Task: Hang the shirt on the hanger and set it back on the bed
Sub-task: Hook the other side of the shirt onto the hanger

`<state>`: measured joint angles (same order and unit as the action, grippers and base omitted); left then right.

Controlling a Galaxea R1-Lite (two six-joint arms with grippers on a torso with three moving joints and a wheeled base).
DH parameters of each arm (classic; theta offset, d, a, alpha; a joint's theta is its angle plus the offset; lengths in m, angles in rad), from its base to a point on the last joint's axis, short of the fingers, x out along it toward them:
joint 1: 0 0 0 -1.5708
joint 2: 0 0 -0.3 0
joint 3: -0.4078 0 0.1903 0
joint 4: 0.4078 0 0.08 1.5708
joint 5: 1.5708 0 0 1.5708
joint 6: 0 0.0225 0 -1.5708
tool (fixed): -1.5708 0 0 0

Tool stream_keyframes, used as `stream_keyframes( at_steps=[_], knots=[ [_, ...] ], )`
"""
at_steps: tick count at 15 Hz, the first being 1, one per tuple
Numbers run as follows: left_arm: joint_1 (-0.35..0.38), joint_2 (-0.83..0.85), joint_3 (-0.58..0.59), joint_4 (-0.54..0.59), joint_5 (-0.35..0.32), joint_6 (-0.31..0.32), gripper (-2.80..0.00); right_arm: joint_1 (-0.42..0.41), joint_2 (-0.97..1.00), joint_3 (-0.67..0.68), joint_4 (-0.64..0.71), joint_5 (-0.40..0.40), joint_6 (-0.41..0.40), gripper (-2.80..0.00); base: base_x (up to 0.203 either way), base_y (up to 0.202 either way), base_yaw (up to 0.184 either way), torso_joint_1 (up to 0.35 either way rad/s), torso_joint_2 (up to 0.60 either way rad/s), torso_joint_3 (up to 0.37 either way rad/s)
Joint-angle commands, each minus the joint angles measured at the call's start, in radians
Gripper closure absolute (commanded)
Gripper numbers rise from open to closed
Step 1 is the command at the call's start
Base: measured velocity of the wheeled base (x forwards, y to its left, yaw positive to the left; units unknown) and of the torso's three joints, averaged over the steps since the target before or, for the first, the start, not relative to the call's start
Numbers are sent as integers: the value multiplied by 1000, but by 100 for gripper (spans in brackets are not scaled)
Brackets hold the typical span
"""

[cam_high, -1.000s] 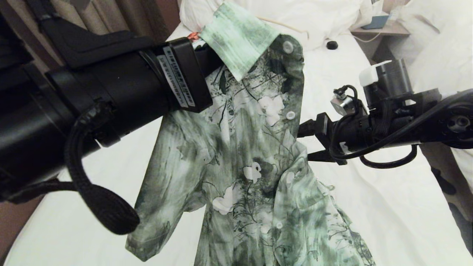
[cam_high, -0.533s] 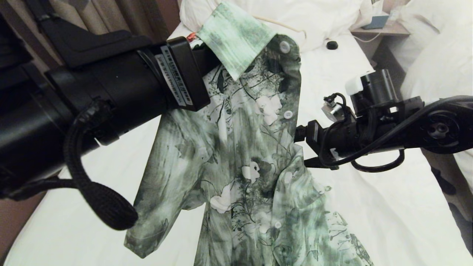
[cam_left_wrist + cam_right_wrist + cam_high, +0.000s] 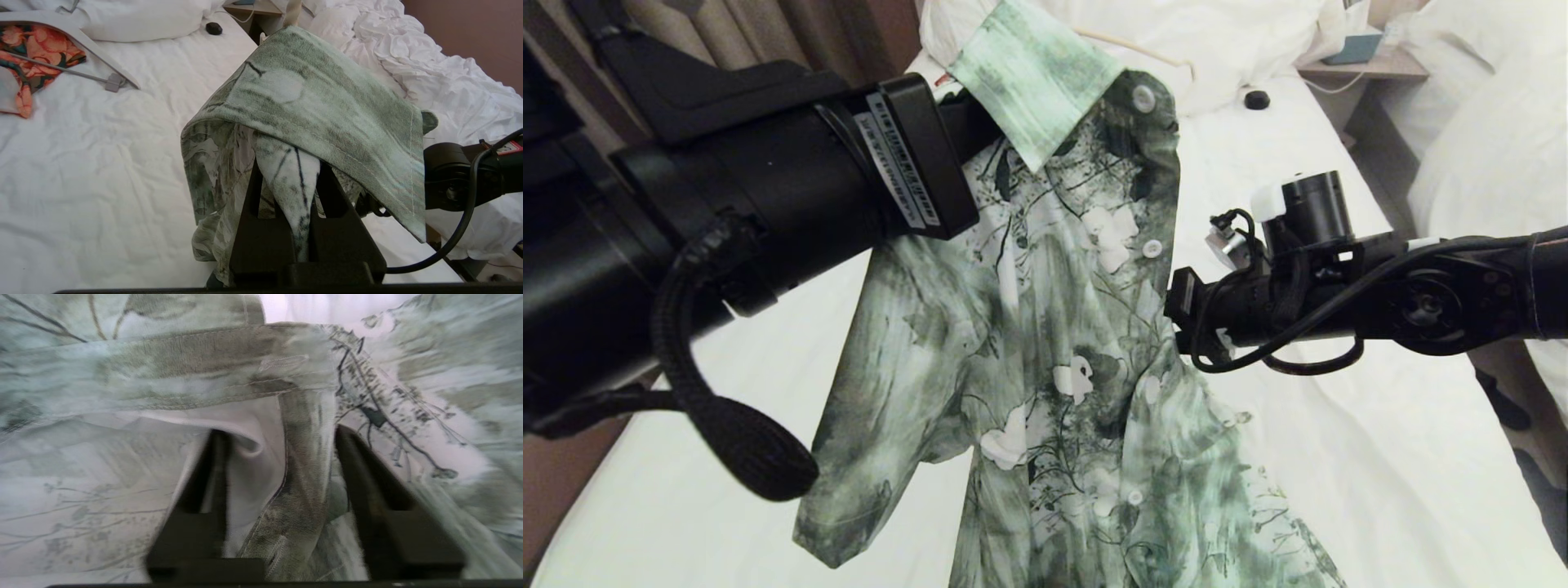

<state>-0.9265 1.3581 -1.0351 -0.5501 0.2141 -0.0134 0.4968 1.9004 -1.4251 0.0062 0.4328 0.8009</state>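
Right pincer (image 3: 282, 465) has moved into the shirt's (image 3: 1045, 343) placket, closing around it (jaws still apart); left pincer (image 3: 288, 192) keeps gripping the collar.

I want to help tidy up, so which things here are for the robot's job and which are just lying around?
For the job: shirt, pinched near the collar by the left gripper; right gripper, fingers either side of its button edge; thin cream hanger; bed.
Just lying about: orange flowery garment; thick white hanger; small black round thing; bedside table.
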Motion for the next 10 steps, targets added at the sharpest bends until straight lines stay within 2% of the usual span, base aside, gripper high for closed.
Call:
stream_keyframes(
  at_steps=[1,6,10],
  knots=[
    [2,-2,0,-4,1,0,0,0,7,-2,-1,1,4,0,0,0,0,0,0,0],
    [-1,-2,1,-2,-7,-1,0,-112,-70,-3,-5,-89,40,0,0,0,0,0,0,0],
    [-42,2,2,4,-15,-2,0,-172,-116,-6,-54,-97,41,0,0,0,0,0,0,0]
  ],
)
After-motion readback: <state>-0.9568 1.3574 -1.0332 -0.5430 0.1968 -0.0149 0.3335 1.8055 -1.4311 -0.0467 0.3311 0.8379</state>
